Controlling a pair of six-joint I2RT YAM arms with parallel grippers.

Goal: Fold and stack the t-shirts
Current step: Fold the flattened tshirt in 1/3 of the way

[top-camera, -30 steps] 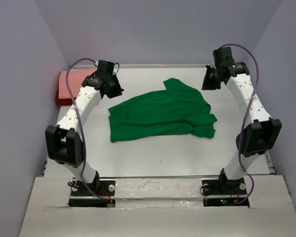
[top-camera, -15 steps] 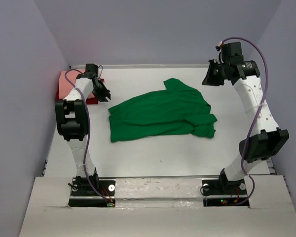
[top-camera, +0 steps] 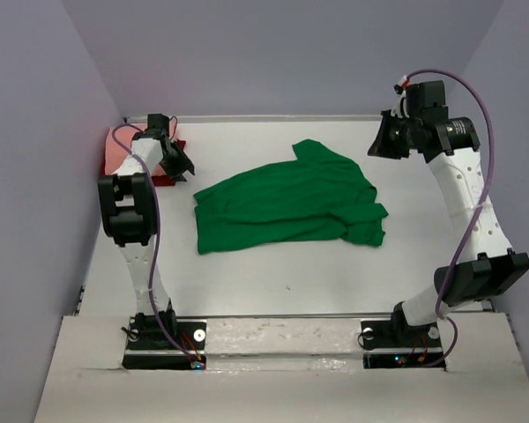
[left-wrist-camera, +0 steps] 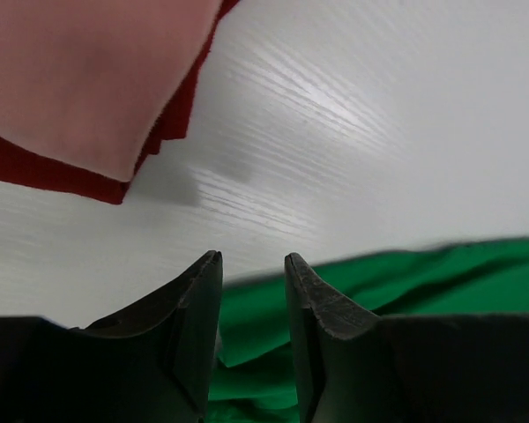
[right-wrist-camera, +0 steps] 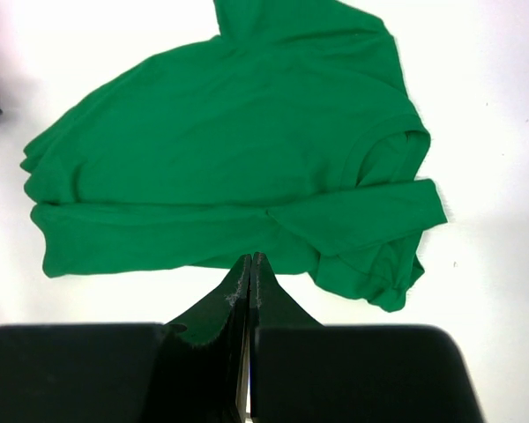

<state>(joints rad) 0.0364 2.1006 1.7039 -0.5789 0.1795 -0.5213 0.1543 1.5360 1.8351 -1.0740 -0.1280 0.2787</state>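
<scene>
Moved: left gripper (left-wrist-camera: 252, 257) now by pink tee (left-wrist-camera: 88, 70) on dark red tee (left-wrist-camera: 35, 167), jaws apart, empty | right gripper (right-wrist-camera: 249, 260) jaws pressed together, empty | green tee (top-camera: 286, 207) likely limp, light; suggest pinching hem corners

left wrist view: pink tee (left-wrist-camera: 79, 70) and dark red tee (left-wrist-camera: 35, 169) cut off at top-left edge; green tee (left-wrist-camera: 423, 278) blurred, partly behind fingers (left-wrist-camera: 322, 326). overhead, left arm (top-camera: 142, 159) hides part of those 2 tees.

White arm links (top-camera: 460, 182), blk joints (top-camera: 128, 209), blk bases (top-camera: 163, 339) — purple cables (top-camera: 490, 150).
</scene>
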